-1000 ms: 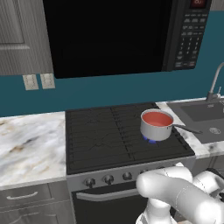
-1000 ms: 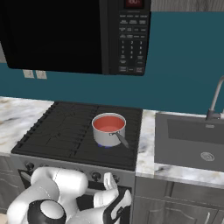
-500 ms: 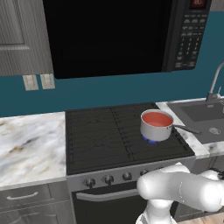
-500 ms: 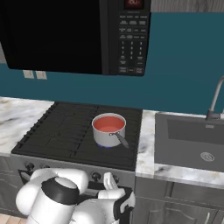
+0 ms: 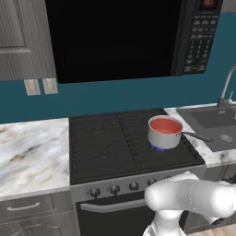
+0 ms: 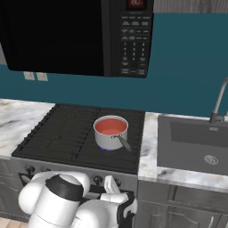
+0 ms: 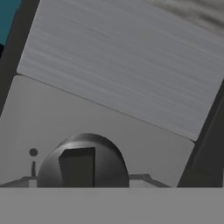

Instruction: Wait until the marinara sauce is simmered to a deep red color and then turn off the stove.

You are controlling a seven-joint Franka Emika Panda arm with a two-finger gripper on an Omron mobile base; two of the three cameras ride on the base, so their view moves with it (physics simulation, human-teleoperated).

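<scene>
One small shiny steel saucepan [image 5: 164, 134] of salmon-red marinara sauce [image 5: 165, 125] is being heated on one wide black gas stove [image 5: 120, 147], handle pointing right toward the sink; the jaws' state cannot be told.

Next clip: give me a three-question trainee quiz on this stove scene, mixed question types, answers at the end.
1. True or false: the saucepan sits on the right side of the stove, the side nearer the sink.
2. Multiple choice: the marinara sauce looks A) green, B) salmon-red, C) brown.
3. Short answer: what under the saucepan shows that the burner is on?

Key
1. True.
2. B.
3. A blue flame glows at the pan's base, visible in both base views.
</scene>
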